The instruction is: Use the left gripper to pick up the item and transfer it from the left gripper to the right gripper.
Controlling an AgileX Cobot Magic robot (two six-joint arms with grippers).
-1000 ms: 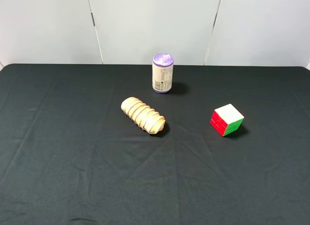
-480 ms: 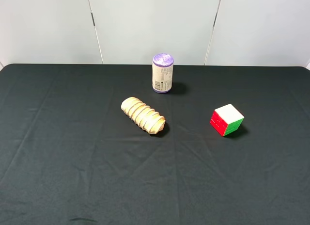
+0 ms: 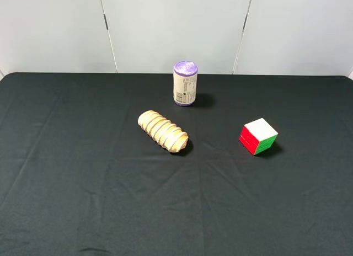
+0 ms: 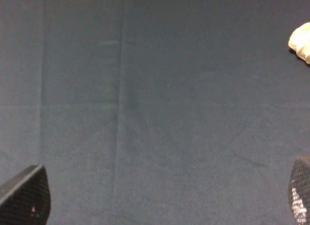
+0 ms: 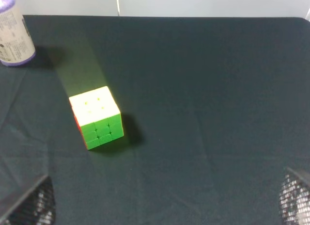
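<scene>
The puzzle cube sits on the black cloth at the right, with white, red and green faces showing. It also shows in the right wrist view, some way ahead of my right gripper, which is open and empty. My left gripper is open and empty over bare cloth, with only the end of the tan roll in its view. Neither gripper nor arm shows in the exterior high view.
A ribbed tan roll lies near the middle of the table. A purple-lidded can stands upright behind it, also in the right wrist view. The black cloth covers the table up to a pale back wall.
</scene>
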